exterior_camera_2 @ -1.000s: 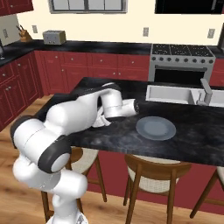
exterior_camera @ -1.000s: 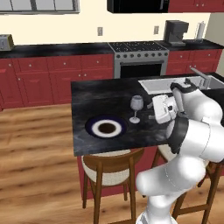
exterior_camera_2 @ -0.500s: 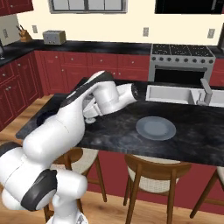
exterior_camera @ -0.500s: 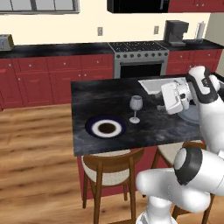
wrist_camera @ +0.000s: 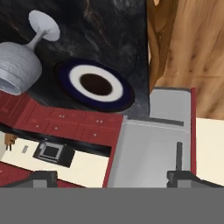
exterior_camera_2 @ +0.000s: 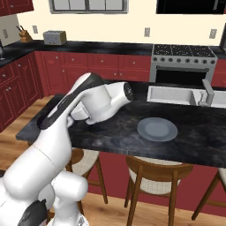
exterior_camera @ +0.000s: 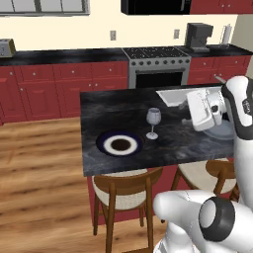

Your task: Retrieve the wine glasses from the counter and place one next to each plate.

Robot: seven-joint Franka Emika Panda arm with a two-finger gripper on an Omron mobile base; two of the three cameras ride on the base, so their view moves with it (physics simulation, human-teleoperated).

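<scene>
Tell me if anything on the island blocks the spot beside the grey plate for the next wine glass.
Nothing visible does. The worktop around the grey plate looks bare; the sink sits behind it, apart. The placed wine glass stands by the blue-rimmed plate.

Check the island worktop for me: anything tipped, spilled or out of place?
Nothing stands out. The clear stemmed wine glass stands upright beside the blue-rimmed round plate; the plain grey plate lies flat with no glass beside it.

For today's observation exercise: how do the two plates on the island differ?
The blue-rimmed plate has a dark blue rim, white ring and dark centre; the grey plate is plain grey. A wine glass stands upright beside the blue-rimmed plate; no glass shows by the grey plate. Both are round, flat and lie on the same black worktop.
</scene>
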